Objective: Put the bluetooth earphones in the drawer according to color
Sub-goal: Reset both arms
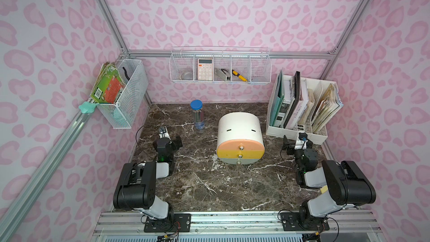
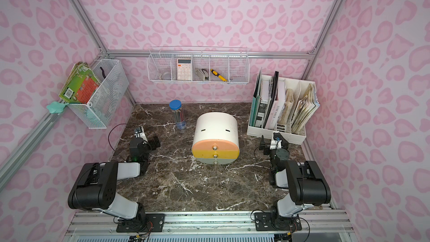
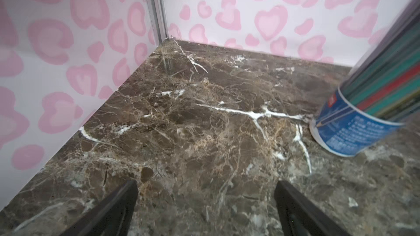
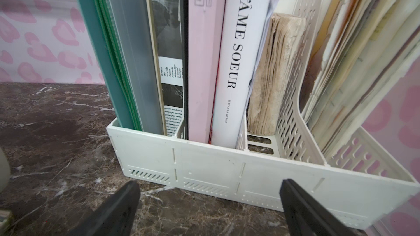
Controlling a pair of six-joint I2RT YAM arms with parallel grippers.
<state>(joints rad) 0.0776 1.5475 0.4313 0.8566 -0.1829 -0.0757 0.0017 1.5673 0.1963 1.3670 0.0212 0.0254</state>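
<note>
Shows no pebble-like bluetooth earphone cases on the dark marble worktop (image 1: 209,189), only a blue-capped pencil tub, a file rack and the white arch-topped three-drawer cabinet (image 1: 239,126) mid-worktop, drawers shut, hinting at sorting either finished or unstarted, left gripper (image 3: 205,182) and right gripper (image 4: 210,183) spread wide, empty, near opposite edges.

Walls (image 1: 232,8) carry a pink heart-blotch print on pale lilac, joined at the corners by aluminium frame (image 1: 162,55) rails. The tabletop (image 1: 209,182) is dark brown marble with white veins, evenly lit. A wire shelf (image 1: 263,71) hangs on the back wall, a mesh basket (image 1: 130,98) hangs on the left wall, and a file rack (image 1: 277,131) stands in the right rear corner.
</note>
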